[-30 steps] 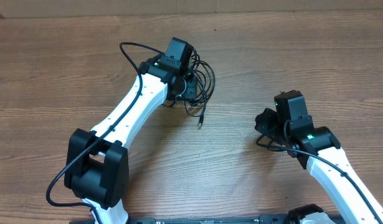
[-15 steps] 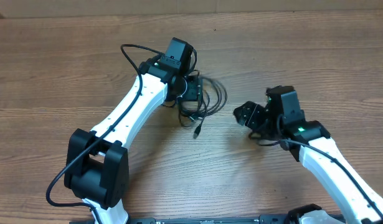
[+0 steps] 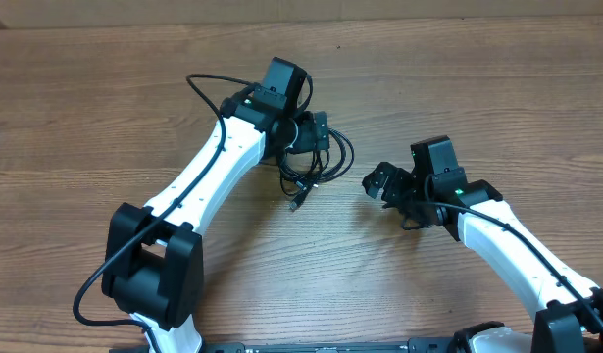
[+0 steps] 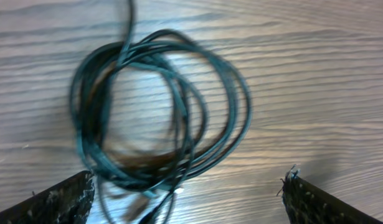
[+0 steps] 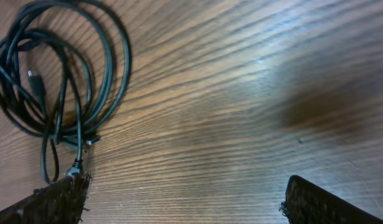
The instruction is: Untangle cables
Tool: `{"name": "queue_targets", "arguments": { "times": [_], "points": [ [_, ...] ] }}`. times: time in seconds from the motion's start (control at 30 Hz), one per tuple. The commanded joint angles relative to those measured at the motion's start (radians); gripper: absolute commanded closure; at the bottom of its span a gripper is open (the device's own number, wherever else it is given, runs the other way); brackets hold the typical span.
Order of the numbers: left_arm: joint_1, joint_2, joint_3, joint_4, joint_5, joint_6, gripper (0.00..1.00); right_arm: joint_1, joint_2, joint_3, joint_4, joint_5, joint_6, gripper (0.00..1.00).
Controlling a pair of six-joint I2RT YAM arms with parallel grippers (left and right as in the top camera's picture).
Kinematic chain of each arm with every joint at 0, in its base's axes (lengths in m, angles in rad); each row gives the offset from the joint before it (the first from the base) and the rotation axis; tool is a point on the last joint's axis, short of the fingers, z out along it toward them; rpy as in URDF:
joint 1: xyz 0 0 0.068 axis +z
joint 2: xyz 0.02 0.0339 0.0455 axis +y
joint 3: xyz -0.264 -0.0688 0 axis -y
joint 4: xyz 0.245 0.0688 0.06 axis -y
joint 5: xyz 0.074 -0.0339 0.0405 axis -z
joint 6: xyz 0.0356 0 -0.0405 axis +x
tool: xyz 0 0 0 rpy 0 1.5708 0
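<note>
The left gripper (image 3: pixel 316 129) hung over the cables (image 3: pixel 323 162), which lay in a loose tangled coil on the table (image 3: pixel 477 78), beside the left wrist. In the left wrist view its jaws stood wide apart. The two fingers (image 4: pixel 54 202) showed only at the bottom corners, and the coil (image 4: pixel 160 112) lay on the wood ahead of and between them. A few strands ran down through the gap. The lower rim of the coil came right up to one fingertip, though whether it touched could not be told. Nothing was clamped.

The right gripper (image 3: pixel 379 182) was near the coil but apart from it, on the side away from the left arm, and it pointed toward the coil. Its jaws were also spread wide and held nothing. In the right wrist view bare wood filled the space between its fingers (image 5: pixel 60 199), and the cables (image 5: pixel 54 81) lay off to one side, ahead of the gripper. A silver-tipped plug end (image 5: pixel 76 167) trailed out of the coil and ended just beside that fingertip. A second plug end (image 3: pixel 294 204) stuck out of the coil toward the near edge of the table.
</note>
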Motion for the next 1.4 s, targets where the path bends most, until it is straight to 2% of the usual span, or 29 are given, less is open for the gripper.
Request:
{"name": "queue_targets", "arguments": {
  "times": [0.0, 0.07, 0.17, 0.3, 0.57, 0.77, 0.83, 0.87, 1.0, 1.03, 1.13, 1.3, 1.37],
  "points": [
    [-0.066, -0.007, -0.001, 0.071, -0.002, 0.047, 0.04, -0.076, -0.005, 0.019, -0.048, 0.074, 0.08, 0.0],
    [-0.115, -0.003, -0.001, 0.116, -0.059, 0.106, 0.06, -0.146, -0.017, 0.019, -0.09, 0.074, 0.092, 0.0],
    [-0.183, 0.03, -0.001, 0.159, -0.142, 0.173, 0.16, -0.221, -0.038, 0.019, -0.16, 0.078, 0.075, 0.0],
    [-0.222, 0.109, -0.001, 0.166, -0.23, 0.201, 0.15, -0.283, -0.043, 0.019, -0.201, 0.078, 0.004, 0.0],
    [-0.222, 0.245, -0.001, 0.189, -0.18, 0.227, 0.14, -0.298, -0.043, 0.019, -0.204, 0.078, 0.005, 0.0],
    [-0.222, 0.319, -0.001, 0.208, -0.148, 0.253, 0.18, -0.298, -0.043, 0.019, -0.204, 0.078, 0.005, 0.0],
    [-0.222, 0.334, -0.001, 0.214, -0.148, 0.269, 0.24, -0.298, -0.043, 0.019, -0.203, 0.077, 0.005, 0.0],
    [-0.222, 0.344, -0.001, 0.217, -0.147, 0.272, 0.3, -0.298, -0.043, 0.019, -0.205, 0.076, 0.005, 0.0],
    [-0.222, 0.358, -0.001, 0.22, -0.147, 0.272, 0.8, -0.298, -0.043, 0.019, -0.248, 0.077, 0.005, 0.0],
    [-0.222, 0.358, -0.001, 0.221, -0.147, 0.272, 0.96, -0.298, -0.043, 0.019, -0.267, 0.077, 0.005, 0.0],
    [-0.222, 0.358, -0.001, 0.218, -0.147, 0.278, 0.96, -0.298, -0.043, 0.019, -0.291, 0.078, 0.005, 0.0],
    [-0.222, 0.358, -0.001, 0.204, -0.149, 0.428, 0.96, -0.298, -0.043, 0.019, -0.29, 0.078, 0.005, 0.0],
    [-0.222, 0.358, -0.001, 0.204, -0.157, 0.469, 0.92, -0.298, -0.043, 0.019, -0.29, 0.078, 0.005, 0.0]
  ]
}}
